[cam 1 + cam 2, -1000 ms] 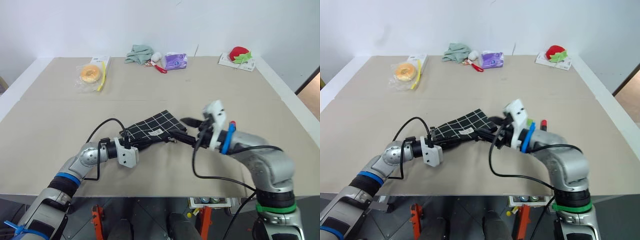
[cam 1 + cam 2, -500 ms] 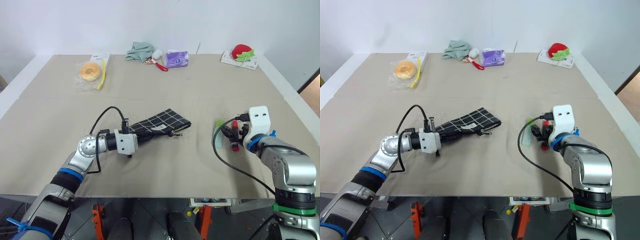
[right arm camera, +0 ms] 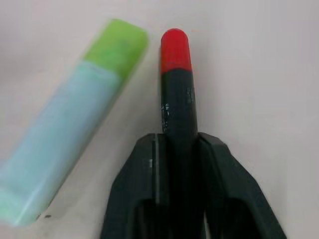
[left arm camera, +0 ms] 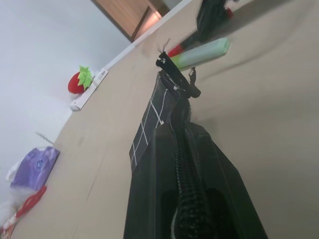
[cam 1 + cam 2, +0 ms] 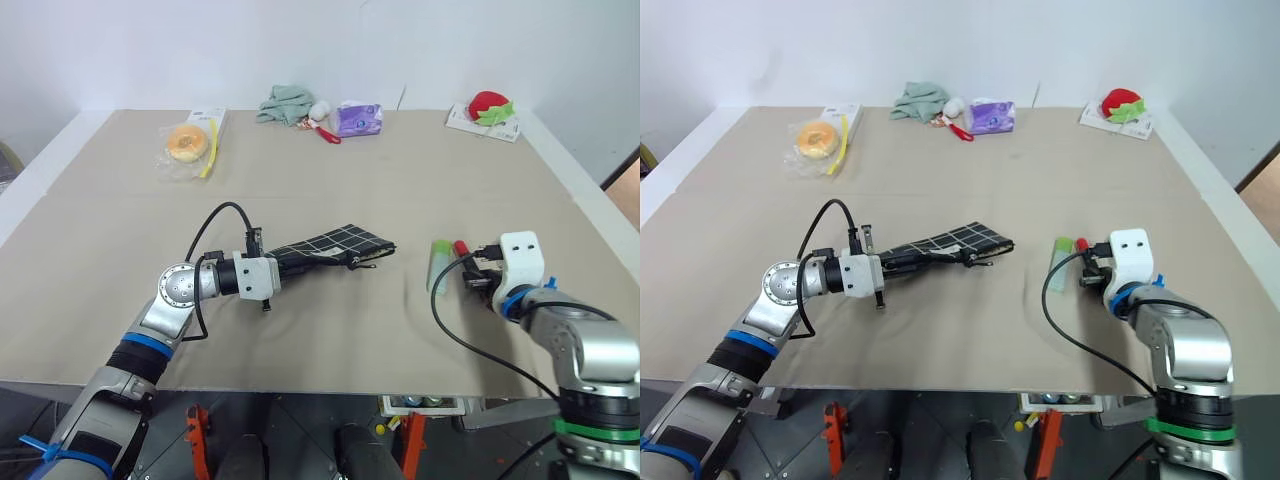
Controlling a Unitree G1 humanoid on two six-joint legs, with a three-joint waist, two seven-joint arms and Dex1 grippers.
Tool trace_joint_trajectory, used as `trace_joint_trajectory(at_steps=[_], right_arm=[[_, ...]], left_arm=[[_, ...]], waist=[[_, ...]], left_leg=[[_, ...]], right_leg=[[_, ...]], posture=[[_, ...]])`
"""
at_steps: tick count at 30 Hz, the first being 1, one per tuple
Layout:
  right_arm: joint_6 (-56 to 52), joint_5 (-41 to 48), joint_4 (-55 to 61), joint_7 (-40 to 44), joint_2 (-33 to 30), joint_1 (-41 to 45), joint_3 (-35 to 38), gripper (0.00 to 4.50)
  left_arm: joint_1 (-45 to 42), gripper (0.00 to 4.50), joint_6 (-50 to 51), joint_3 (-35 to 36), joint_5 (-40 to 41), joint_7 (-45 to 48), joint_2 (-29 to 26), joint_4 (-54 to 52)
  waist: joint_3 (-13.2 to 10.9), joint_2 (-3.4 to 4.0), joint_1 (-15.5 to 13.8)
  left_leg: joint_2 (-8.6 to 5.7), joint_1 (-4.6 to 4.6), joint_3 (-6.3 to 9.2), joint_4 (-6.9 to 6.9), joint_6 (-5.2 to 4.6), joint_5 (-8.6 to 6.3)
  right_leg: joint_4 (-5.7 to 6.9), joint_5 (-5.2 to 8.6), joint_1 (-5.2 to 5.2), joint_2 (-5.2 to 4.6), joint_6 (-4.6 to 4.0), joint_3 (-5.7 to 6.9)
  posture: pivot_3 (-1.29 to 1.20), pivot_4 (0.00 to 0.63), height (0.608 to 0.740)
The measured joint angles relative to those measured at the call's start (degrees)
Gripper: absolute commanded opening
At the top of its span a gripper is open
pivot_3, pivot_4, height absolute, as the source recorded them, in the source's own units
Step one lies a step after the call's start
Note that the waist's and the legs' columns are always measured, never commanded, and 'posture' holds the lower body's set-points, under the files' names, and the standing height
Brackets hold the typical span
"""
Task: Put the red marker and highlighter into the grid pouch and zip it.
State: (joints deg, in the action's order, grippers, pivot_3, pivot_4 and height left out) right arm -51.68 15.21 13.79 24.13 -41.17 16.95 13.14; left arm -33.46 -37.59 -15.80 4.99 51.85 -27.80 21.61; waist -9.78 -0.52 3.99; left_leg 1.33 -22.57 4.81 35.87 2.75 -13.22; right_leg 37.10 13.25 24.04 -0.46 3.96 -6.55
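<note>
Left to right. Left end effector [image 5: 283, 268] clamped shut on the near-left edge of the flat black fabric grid pouch with thin white lines [image 5: 335, 246], holding it just off the beige counter [image 5: 330, 180] at about the middle. The pouch sticks out toward 3 o'clock from the grip; the zipper edge with its pull [image 4: 175, 79] faces the right arm. Cannot tell whether the pouch mouth is open, nor whether anything is inside it.

At 3 o'clock from the pouch, well apart, the short chunky mint-bodied highlighter with green cap [image 5: 439, 262] lies flat on the counter, untouched. Just beside it, at its 3 o'clock, lies the slim marker with red end and black body [image 3: 176, 89]. Right end effector [image 3: 177, 149] has its fingers [image 3: 144, 169] narrowed around the marker's black section, apparently gripping it, marker on or just above the counter.

Step, as I read it: picking up the marker, first of two items. Next move calls for a lift, a carry toward 9 o'clock, and lining the marker up with the pouch mouth while the left holds steady. Highlighter and zipping remain.
</note>
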Motion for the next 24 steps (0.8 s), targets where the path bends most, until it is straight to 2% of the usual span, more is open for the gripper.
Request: trace_joint_trajectory(at_steps=[3, 6, 8, 15, 24], right_arm=[[11.83, 2.21, 4.72, 13.8, -8.07, -1.21, -0.03, 0.52], [15.77, 5.31, 8.68, 23.6, -13.19, -2.5, -1.45, 0.52], [17.19, 4.43, 9.06, 27.04, -16.46, -2.76, -4.37, 0.52], [20.67, -3.37, 7.18, 29.44, -18.42, 0.64, -16.09, 0.52], [22.81, -8.21, 0.68, 29.07, -16.08, 6.39, -19.56, 0.52]], left_arm=[[-0.03, 0.0, -0.03, 0.05, -0.16, 0.19, 0.42, 0.41], [-0.12, 0.0, -0.08, 0.04, -0.55, 0.35, 0.97, 0.57], [-0.15, 0.0, -0.13, 0.04, -0.65, 0.45, 1.15, 1.08], [-0.49, 0.0, -0.32, 0.08, -1.19, 0.83, 1.99, 2.09], [-0.64, 0.0, -0.4, 0.14, -1.49, 0.86, 2.18, 2.09]], waist=[[-0.03, -0.07, 0.14], [-0.08, -0.15, 0.24], [-0.09, -0.17, 0.23], [-0.16, -0.28, 0.15], [-0.19, -0.32, 0.07]], left_leg=[[0.09, 0.04, 0.03, -0.04, -0.04, -0.03], [0.16, 0.08, 0.03, -0.02, -0.1, -0.06], [0.16, 0.07, -0.01, 0.07, -0.1, -0.06], [0.15, 0.02, -0.04, 0.34, -0.1, -0.06], [0.15, -0.02, -0.03, 0.34, -0.11, -0.06]], right_leg=[[-0.01, 0.02, -0.01, 0.08, 0.01, 0.05], [0.0, 0.02, -0.05, 0.16, -0.02, 0.06], [0.0, 0.0, -0.06, 0.14, -0.04, 0.06], [0.01, -0.13, -0.08, 0.13, 0.0, 0.05], [0.0, -0.13, -0.07, 0.12, 0.02, 0.04]], posture=[[0.0, 0.15, 0.739], [0.0, 0.15, 0.739], [0.0, 0.15, 0.739], [0.0, 0.15, 0.739], [0.0, 0.15, 0.739]])
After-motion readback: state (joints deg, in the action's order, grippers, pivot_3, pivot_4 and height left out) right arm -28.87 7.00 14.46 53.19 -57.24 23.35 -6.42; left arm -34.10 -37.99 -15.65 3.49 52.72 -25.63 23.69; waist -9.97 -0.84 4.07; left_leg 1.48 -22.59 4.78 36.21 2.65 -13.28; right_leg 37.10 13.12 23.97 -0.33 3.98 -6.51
